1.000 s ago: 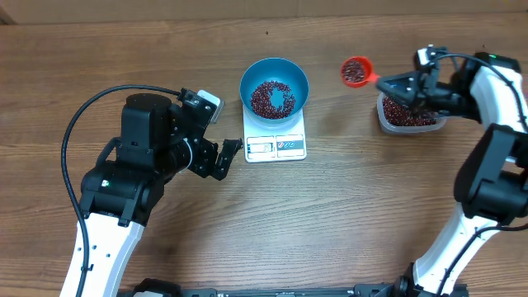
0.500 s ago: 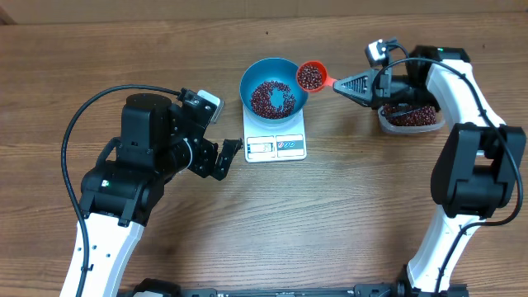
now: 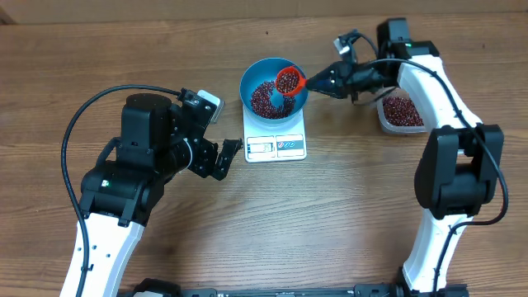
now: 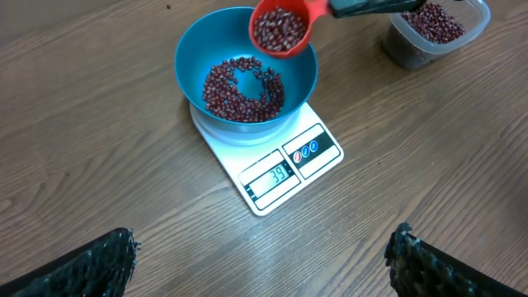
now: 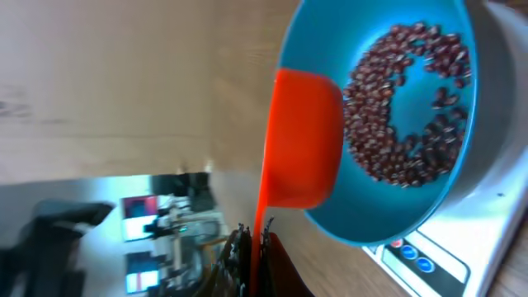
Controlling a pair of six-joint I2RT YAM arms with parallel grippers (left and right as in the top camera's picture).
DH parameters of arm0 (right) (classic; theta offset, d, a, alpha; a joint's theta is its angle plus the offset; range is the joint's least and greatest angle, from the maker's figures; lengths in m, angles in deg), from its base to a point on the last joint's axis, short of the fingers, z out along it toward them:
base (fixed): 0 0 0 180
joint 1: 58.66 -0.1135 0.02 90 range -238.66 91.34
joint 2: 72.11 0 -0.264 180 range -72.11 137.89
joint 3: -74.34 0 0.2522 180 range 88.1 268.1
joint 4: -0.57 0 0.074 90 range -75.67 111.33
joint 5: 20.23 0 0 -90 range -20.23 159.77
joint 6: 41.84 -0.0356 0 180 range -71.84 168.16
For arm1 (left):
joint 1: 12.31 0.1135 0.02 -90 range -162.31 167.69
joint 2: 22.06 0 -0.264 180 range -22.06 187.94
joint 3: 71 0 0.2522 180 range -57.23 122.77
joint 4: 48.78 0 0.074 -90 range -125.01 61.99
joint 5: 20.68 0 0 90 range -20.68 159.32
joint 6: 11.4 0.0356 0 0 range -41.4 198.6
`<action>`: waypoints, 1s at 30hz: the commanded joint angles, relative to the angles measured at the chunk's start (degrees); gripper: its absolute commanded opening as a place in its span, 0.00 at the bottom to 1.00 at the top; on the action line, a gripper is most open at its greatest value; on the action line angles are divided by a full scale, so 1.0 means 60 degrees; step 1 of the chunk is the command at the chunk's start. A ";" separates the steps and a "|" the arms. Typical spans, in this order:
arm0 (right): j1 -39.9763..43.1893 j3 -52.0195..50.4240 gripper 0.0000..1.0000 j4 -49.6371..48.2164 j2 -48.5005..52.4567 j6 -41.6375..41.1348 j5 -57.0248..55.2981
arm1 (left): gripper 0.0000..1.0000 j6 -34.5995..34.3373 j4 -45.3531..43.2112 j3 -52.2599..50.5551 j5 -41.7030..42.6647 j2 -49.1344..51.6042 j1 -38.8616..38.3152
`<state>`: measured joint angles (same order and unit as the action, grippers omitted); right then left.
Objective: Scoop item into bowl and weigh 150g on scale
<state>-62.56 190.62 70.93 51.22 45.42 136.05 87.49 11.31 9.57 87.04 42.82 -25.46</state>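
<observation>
Desk (image 3: 330, 214): brown wood-grain top, plank pattern.
Clear tub (image 3: 386, 124): plastic, rounded-rectangle, lidless, upright on desk, far right.
Red scoop (image 5: 301, 140): plastic, round cup, straight handle, raised off desk.

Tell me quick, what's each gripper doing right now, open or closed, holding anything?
Left gripper: open, holding nothing.
Right gripper: closed on the handle of the red scoop, which carries beans over the blue bowl.
</observation>
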 commanded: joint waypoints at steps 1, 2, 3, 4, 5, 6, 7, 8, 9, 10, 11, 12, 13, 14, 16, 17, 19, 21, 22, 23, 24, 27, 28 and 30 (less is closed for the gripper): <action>-0.0313 0.0845 0.04 0.0168 0.0055 -0.0546 -0.1617 | 1.00 -0.0171 -0.0004 0.0175 -0.0036 -0.0062 -0.0062; -0.0412 0.1031 0.04 0.0321 0.0055 -0.0543 -0.1963 | 0.99 -0.0168 -0.0004 0.0175 -0.0033 -0.0062 -0.0062; -0.0517 0.1228 0.04 0.0477 0.0055 -0.0539 -0.2324 | 0.99 -0.0168 -0.0004 0.0175 -0.0036 -0.0062 -0.0062; -0.0637 0.1432 0.04 0.0637 0.0055 -0.0539 -0.2725 | 0.99 -0.0168 -0.0004 0.0175 -0.0033 -0.0062 -0.0062; -0.0736 0.1610 0.04 0.0776 0.0047 -0.0535 -0.3093 | 1.00 -0.0168 -0.0004 0.0175 -0.0033 -0.0062 -0.0062; -0.0874 0.1847 0.04 0.0958 0.0047 -0.0528 -0.3588 | 0.99 -0.0168 -0.0004 0.0175 -0.0033 -0.0062 -0.0062; -0.1020 0.2084 0.04 0.1115 0.0047 -0.0492 -0.4044 | 0.99 -0.0168 -0.0004 0.0175 -0.0036 -0.0062 -0.0062; -0.1133 0.2273 0.04 0.1235 0.0036 -0.0488 -0.4415 | 0.99 -0.0171 -0.0004 0.0175 -0.0036 -0.0062 -0.0062; -0.1268 0.2499 0.04 0.1384 0.0033 -0.0463 -0.4809 | 1.00 -0.0168 -0.0004 0.0178 -0.0033 -0.0062 -0.0062; -0.1399 0.2725 0.04 0.1523 0.0029 -0.0419 -0.5136 | 1.00 -0.0171 -0.0004 0.0175 -0.0033 -0.0062 -0.0062; -0.1548 0.2965 0.04 0.1665 0.0029 -0.0233 -0.5410 | 1.00 -0.0168 -0.0004 0.0175 -0.0033 -0.0062 -0.0062; -0.1690 0.3187 0.04 0.1796 0.0029 -0.0219 -0.5767 | 1.00 -0.0168 -0.0004 0.0175 -0.0033 -0.0062 -0.0062; -0.1865 0.3442 0.04 0.1945 0.0029 -0.0215 -0.6273 | 1.00 -0.0168 -0.0004 0.0175 -0.0033 -0.0062 -0.0062; -0.2029 0.3636 0.04 0.2058 0.0029 -0.0215 -0.6754 | 1.00 -0.0168 -0.0004 0.0175 -0.0033 -0.0062 -0.0062; -0.2266 0.3894 0.04 0.2237 0.0029 -0.0215 -0.7475 | 0.99 -0.0168 -0.0004 0.0178 -0.0036 -0.0062 -0.0062; -0.2390 0.3996 0.04 0.2313 0.0029 -0.0219 -0.7854 | 1.00 -0.0168 -0.0004 0.0175 -0.0033 -0.0062 -0.0062; -0.2667 0.4124 0.04 0.2441 0.0022 -0.0219 -0.8794 | 1.00 -0.0168 -0.0004 0.0175 -0.0036 -0.0062 -0.0062; -0.2962 0.4131 0.04 0.2473 0.0022 -0.0215 -0.9887 | 1.00 -0.0168 -0.0004 0.0175 -0.0033 -0.0062 -0.0062; -0.3078 0.4131 0.04 0.2484 0.0022 -0.0215 -1.0349 | 1.00 -0.0168 -0.0004 0.0175 -0.0033 -0.0062 -0.0062; -0.3279 0.4131 0.04 0.2488 0.0022 -0.0171 -1.1096 | 1.00 -0.0168 -0.0004 0.0175 -0.0033 -0.0062 -0.0062; -0.3388 0.4131 0.04 0.2484 0.0022 0.0000 -1.1366 | 1.00 -0.0168 -0.0004 0.0175 -0.0033 -0.0062 -0.0062; -0.3945 0.4131 0.04 0.2441 0.0022 0.0539 -1.2830 | 1.00 -0.0168 -0.0004 0.0175 -0.0033 -0.0062 -0.0062; -0.4069 0.4131 0.04 0.2441 0.0022 0.0543 -1.3242 | 1.00 -0.0168 -0.0004 0.0175 -0.0033 -0.0062 -0.0062; -0.4350 0.4131 0.04 0.2408 0.0022 0.0543 -1.4080 | 0.99 -0.0168 -0.0004 0.0175 -0.0036 -0.0062 -0.0062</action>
<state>-85.93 213.75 85.88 51.29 46.73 65.00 87.49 11.31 9.57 87.04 42.82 -25.46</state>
